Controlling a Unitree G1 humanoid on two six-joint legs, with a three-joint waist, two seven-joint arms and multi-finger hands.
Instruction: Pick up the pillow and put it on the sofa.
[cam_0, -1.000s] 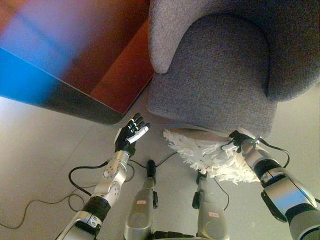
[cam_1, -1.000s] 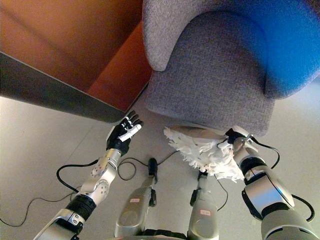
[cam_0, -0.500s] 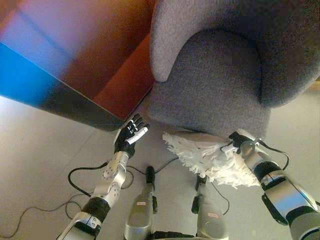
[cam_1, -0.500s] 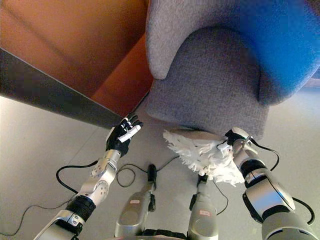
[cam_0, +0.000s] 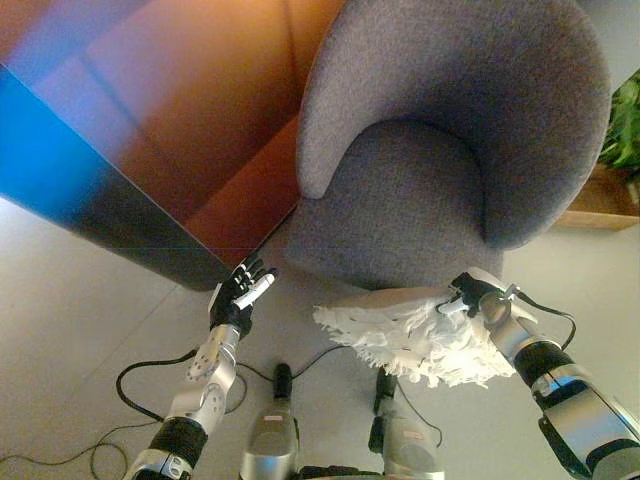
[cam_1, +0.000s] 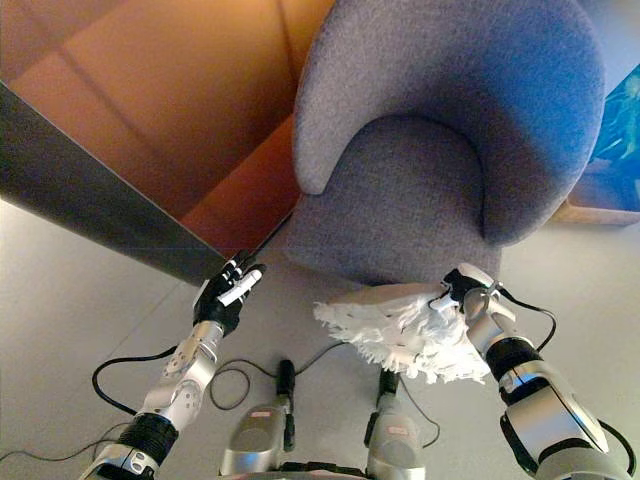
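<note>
We have the pillow (cam_0: 410, 335) up off the floor (cam_0: 70, 320), a shaggy white thing with a smooth beige top face, hanging just in front of the sofa (cam_0: 440, 150) and below the front edge of its seat. Our right hand (cam_0: 478, 296) has it by the right corner, dark fingers curled and clamped into the fringe, with the rest of the pillow stretching out to our left and drooping a little. It is near the sofa's front but we cannot tell whether it touches the upholstery; it is not on the seat.

Our left hand (cam_0: 238, 297) is out on its own, well apart from the pillow, raised over the floor near the sofa's left front corner. Its fingers are straight and slightly spread, one white-covered finger showing, and it grips nothing.

The sofa is a grey fabric tub chair with a rounded back that wraps round into low arms, and the seat cushion lies bare in the middle. To its left stands a reddish-brown wooden panel (cam_0: 200, 120) with a dark base (cam_0: 140, 235) running along the floor. At the far right, behind the sofa's arm, we catch some green leaves (cam_0: 625, 125) above a wooden ledge (cam_0: 600, 205). The floor is pale and smooth.
</note>
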